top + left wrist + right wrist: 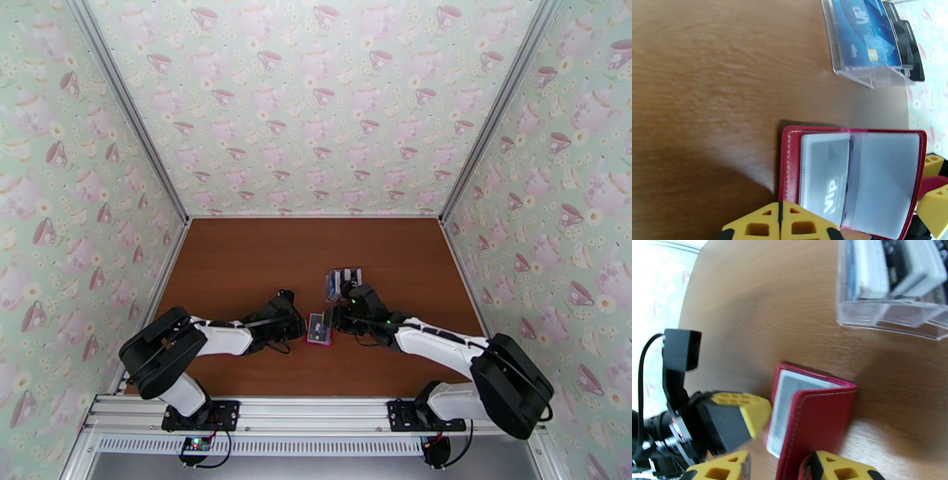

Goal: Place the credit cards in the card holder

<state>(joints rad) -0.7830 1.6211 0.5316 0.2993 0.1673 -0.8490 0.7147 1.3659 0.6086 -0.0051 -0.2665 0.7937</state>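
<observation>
On a brown bench (237, 268) walled with teacup-print panels, two robot arms meet at the centre of the top view over a red card holder (319, 330). In the left wrist view the card holder lies open at lower centre, pale grey-blue pockets facing up. One credit card (823, 177) marked VIP already sits in its left-hand pocket; the right-hand pocket looks empty.

In the upper right of that view, a clear rack (869, 77) stands well apart from the holder with the remaining credit cards upright in it: a blue card (865, 35) in front and black ones behind.

The left end effector (780, 223) is clenched on nothing, its yellow tips at the holder's near edge. The right end effector (775, 463) has its fingers apart, the raised red cover standing between them; whether they touch it is unclear.

The task appears to be at an early stage: one card stowed, several to go.
</observation>
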